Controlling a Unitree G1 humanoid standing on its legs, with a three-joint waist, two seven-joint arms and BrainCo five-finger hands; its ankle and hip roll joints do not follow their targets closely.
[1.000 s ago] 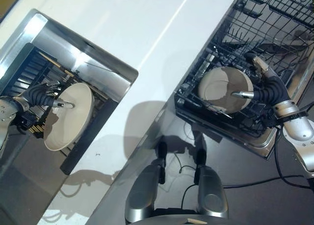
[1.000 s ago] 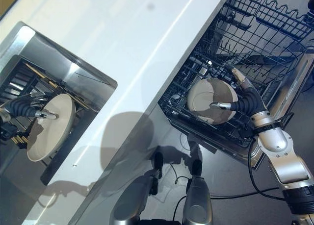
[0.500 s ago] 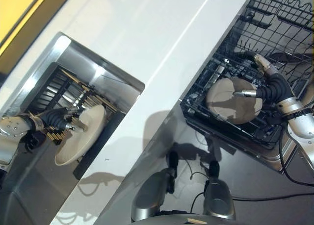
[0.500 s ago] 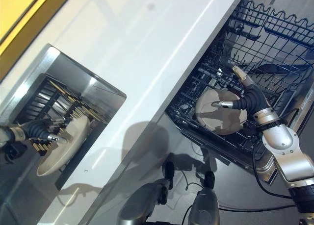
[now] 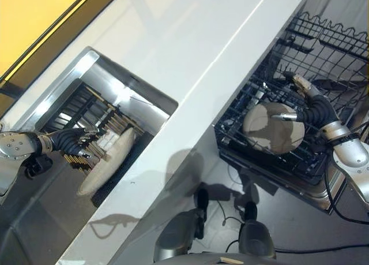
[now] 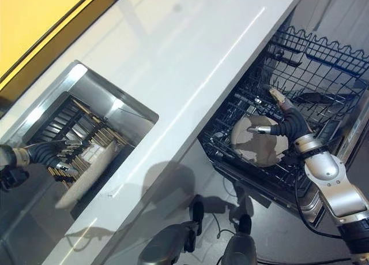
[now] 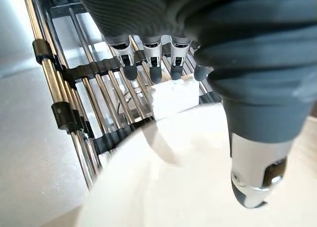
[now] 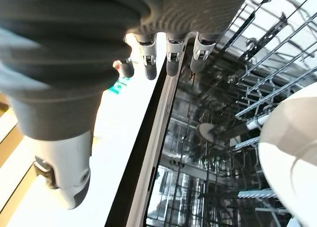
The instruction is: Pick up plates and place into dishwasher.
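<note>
Plates: two cream plates in play, one at each hand.
Left plate (image 5: pixel 106 161): stands tilted on edge in the sink's drying rack (image 5: pixel 86 112), directly under and in front of the left hand; in the left wrist view its broad pale face (image 7: pixel 188 167) lies just past the thumb.
Left hand (image 5: pixel 74 142): reaches into the sink (image 5: pixel 98 68) from the robot's left, fingers (image 7: pixel 151 64) fairly straight and spread over the rack's metal rods, thumb apart above the plate; the hand is loose, clamped on nothing, and whether it touches the plate cannot be told.
Right plate (image 5: pixel 271 126): sits tilted in the lower dishwasher basket (image 5: pixel 271 155), just ahead of the right hand's thumb; in the right wrist view its rim (image 8: pixel 292 162) shows off to the side of the hand, apart from the fingers.
Right hand (image 6: pixel 283 126): hangs over the basket at the plate's far edge, thumb stretched across the plate's face, fingers (image 8: pixel 171 56) extended and parted; nothing is gripped between them.
Bench (image 5: pixel 190 51): the white top runs between the two hands, with the sink cut into it on the left hand's side and the open dishwasher beyond its edge on the right hand's side.
Upper basket (image 5: pixel 340 51): dark wire, beyond the right hand.
</note>
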